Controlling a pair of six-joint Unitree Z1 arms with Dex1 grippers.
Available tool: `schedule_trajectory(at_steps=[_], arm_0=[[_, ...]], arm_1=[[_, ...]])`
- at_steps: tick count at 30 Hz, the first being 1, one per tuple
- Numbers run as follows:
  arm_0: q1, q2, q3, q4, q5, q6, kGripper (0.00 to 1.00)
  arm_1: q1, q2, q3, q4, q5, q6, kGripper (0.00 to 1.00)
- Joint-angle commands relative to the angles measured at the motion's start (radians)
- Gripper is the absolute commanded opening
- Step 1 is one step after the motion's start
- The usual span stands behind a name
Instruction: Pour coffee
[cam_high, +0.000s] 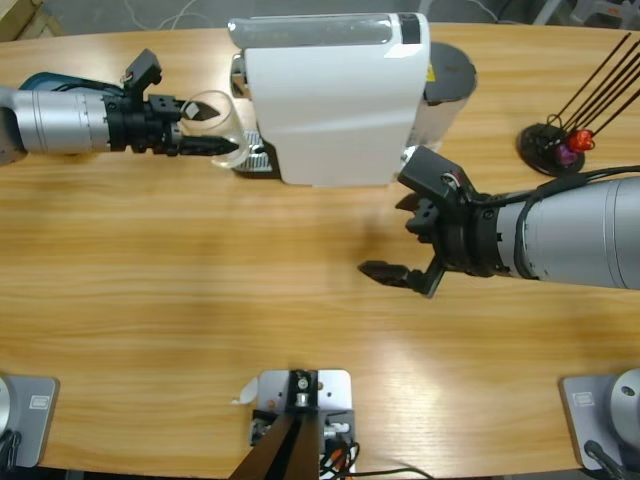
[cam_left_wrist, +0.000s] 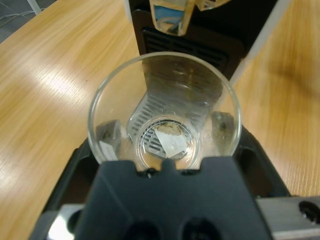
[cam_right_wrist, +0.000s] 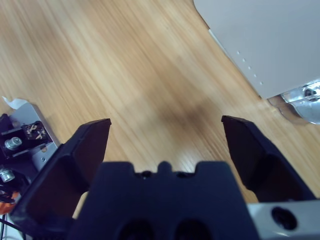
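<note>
My left gripper (cam_high: 225, 147) is shut on a clear glass (cam_high: 212, 112), one black jaw on each side of it. The glass (cam_left_wrist: 165, 100) is held upright just in front of the white coffee machine (cam_high: 335, 100), short of its spout (cam_left_wrist: 172, 15) and metal drip grille (cam_left_wrist: 160, 105). No coffee shows at the glass bottom (cam_left_wrist: 167, 137). My right gripper (cam_high: 395, 238) hangs open over bare wood beside the machine's long side, nothing between its jaws (cam_right_wrist: 167, 130).
A black stand with thin rods and small red and purple capsules (cam_high: 560, 145) is at the far right. The machine's white side and a bit of chrome (cam_right_wrist: 302, 102) lie close ahead of the right gripper. Bare wooden table (cam_high: 200, 280) spreads across the front.
</note>
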Motion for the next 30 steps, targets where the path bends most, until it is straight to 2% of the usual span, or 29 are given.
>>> schedule_trajectory(at_steps=[1, 14, 30], arm_0=[[-0.029, 0.059, -0.08, 0.092, 0.043, 0.008, 0.154], [-0.068, 0.071, -0.168, 0.244, 0.133, 0.022, 0.154], [-0.108, 0.076, -0.191, 0.29, 0.158, 0.045, 0.181]], arm_1=[[0.013, 0.02, 0.032, -0.004, 0.01, 0.013, 1.0], [0.013, -0.036, 0.034, 0.028, 0.008, 0.013, 0.996], [0.013, -0.033, 0.035, 0.028, 0.006, 0.013, 0.996]])
